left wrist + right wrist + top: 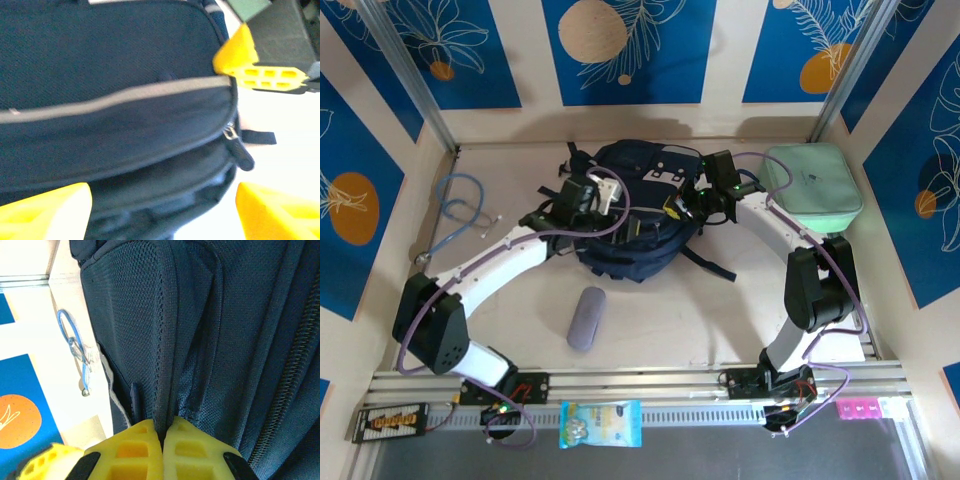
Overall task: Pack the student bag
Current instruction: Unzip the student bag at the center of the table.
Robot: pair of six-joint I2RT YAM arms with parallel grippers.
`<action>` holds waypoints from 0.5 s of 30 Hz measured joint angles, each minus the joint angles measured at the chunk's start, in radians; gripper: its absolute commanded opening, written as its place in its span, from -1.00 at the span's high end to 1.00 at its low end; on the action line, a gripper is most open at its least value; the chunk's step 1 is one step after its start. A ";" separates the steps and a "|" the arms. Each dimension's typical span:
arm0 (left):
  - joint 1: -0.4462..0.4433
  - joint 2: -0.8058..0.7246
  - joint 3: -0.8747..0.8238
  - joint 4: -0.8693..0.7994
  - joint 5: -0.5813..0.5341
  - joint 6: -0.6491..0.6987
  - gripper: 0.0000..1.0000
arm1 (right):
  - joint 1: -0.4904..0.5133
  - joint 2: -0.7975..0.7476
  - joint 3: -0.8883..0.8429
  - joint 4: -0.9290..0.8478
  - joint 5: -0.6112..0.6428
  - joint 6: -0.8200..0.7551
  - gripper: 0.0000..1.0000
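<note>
- blue cable (pixel 460 210): looped on the table (pixel 720 310) at far left, well apart from the bag; also seen in the right wrist view (pixel 75 347), lying on the table past the bag's edge.
- black labelled strip (pixel 390 422): on the near rail, bottom left corner.
- left gripper (pixel 608 193): over the front part of the bag. Left wrist view (pixel 165 210): yellow fingers (pixel 45 210) spread wide, one at each lower corner, nothing between them, bag fabric lies beyond the gap. Contact with the bag: can't tell.
- grey oblong case (pixel 586 318): flat on the table, just in front of the bag, a bit to its left, not touching.
- snack packet (pixel 601 423): on the near rail, between the two arm bases.
- student bag (pixel 630 250): table centre, toward the back wall, lying flat between the two grippers. Left wrist view (pixel 100 50): grey trim stripe (pixel 125 97) runs across it, zip pull (pixel 240 147) hangs at the right end.
- right gripper (pixel 682 207): at the bag's right side. Right wrist view (pixel 162 440): yellow fingers pressed together, pinching a raised mesh seam of the student bag (pixel 210 315). One of its fingers also shows in the left wrist view (pixel 250 65).
- mint green case (pixel 813 180): back right corner, near the bag but apart from it, behind the right arm.
- pink block (pixel 857 408): on the near rail, far right.
</note>
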 measured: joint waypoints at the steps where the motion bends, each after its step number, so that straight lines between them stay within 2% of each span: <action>1: -0.018 0.020 0.039 -0.040 -0.007 -0.039 -0.30 | 0.000 0.001 0.000 0.000 -0.002 -0.003 0.96; 4: -0.068 0.101 0.164 -0.104 -0.025 -0.108 -0.28 | -0.001 0.003 0.000 0.000 -0.005 -0.010 0.95; 6: -0.098 0.142 0.212 -0.125 -0.044 -0.135 -0.19 | -0.002 0.003 0.000 0.000 -0.010 -0.010 0.95; 15: -0.205 0.273 0.298 -0.200 -0.140 -0.201 0.14 | -0.003 0.014 0.000 0.039 -0.033 -0.003 0.96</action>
